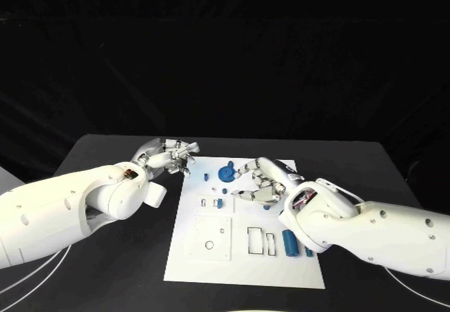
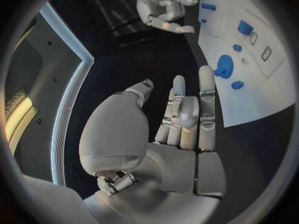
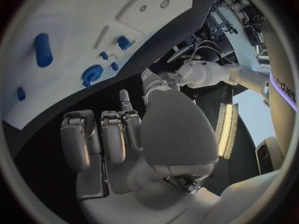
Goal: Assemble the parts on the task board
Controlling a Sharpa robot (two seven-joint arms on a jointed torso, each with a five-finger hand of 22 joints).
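The white task board point(image 1: 244, 260) lies in the middle of the black table. A round blue part point(image 1: 228, 173) sits near its far edge, also seen as a round blue part point(image 2: 224, 65) and a round blue part point(image 3: 92, 74). A long blue cylinder point(image 1: 290, 242) and a shorter one point(image 1: 309, 251) lie near the board's right edge. Small blue parts point(image 1: 218, 203) lie by the slots. My right hand point(image 1: 265, 182) hovers over the board's far right, fingers bent, holding nothing. My left hand point(image 1: 169, 156) is off the board's far left corner, fingers extended point(image 2: 187, 119), holding nothing.
A raised white plate point(image 1: 212, 238) with holes sits on the board's left half, with rectangular slots point(image 1: 255, 239) beside it. Black table point(image 1: 122, 273) surrounds the board on all sides. Both white forearms reach in over the near table.
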